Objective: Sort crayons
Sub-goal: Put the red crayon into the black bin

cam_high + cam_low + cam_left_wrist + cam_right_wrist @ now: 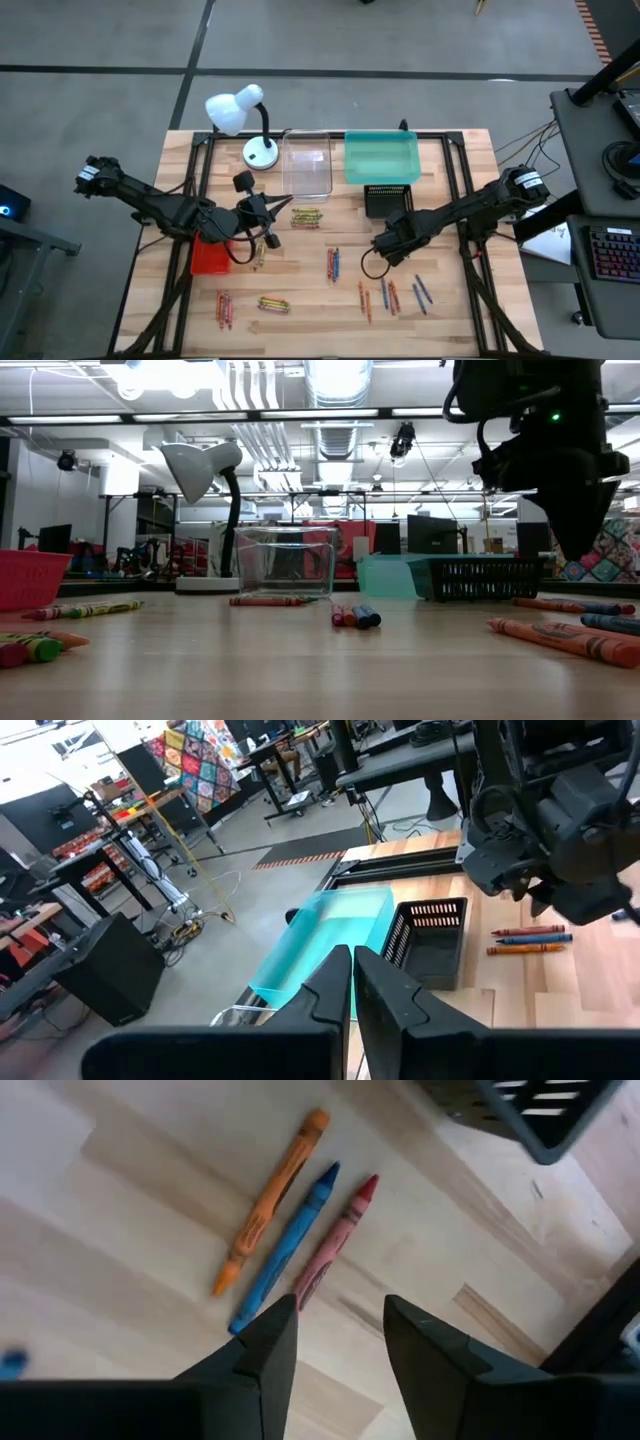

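The left gripper (268, 222) is hovering closed and empty beside the smooth red tray (210, 256). Slim paper-wrapped wax crayons (306, 217) are lying scattered on the grained wooden table (470, 160); their labels are unreadable. The right gripper (340, 1342) is standing parted above three crayons, near the slotted black tray (388, 200).

A robotics lab or workshop: a wooden surface (320, 290) in a black frame stands on a grey concrete floor (300, 40). Around it are desks with a keyboard (612, 255), monitors (430, 535) and loose cables (540, 135). Exposed ducts (335, 380) and strip lights (320, 413) run overhead, and a black speaker (110, 970) sits on the floor
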Available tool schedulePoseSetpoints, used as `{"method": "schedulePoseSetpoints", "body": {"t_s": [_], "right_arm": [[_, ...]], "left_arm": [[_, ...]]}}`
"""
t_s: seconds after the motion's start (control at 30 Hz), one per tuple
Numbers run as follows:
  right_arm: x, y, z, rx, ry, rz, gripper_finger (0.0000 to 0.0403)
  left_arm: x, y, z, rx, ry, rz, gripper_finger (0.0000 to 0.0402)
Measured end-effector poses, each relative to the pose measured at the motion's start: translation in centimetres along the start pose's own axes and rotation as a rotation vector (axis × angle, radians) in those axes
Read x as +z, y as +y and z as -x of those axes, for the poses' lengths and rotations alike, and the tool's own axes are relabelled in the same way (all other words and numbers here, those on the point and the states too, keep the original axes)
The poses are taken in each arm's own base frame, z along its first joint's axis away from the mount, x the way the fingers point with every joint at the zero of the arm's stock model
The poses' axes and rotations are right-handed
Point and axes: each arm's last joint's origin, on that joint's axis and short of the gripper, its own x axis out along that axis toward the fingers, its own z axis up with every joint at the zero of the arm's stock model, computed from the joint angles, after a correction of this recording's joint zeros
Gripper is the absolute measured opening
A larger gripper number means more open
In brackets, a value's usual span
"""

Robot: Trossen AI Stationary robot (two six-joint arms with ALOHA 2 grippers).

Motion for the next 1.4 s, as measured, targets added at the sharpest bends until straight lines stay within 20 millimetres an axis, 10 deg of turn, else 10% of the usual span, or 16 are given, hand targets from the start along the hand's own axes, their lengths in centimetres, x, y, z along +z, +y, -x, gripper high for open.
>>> {"method": "schedulePoseSetpoints", "body": {"t_s": [0.5,1.4], "right_arm": [[-0.7,-0.1,-0.8,-0.026,-0.043,-0.097,0.0084],[-2.7,0.4,-3.7,0.042,-0.152,-0.143,0.0102]], "left_arm": [[0.0,0.2,-0.1,0.029,0.001,0.015,0.0],[-0.5,-1.4,-1.2,0.026,0.017,0.139,0.0]]}}
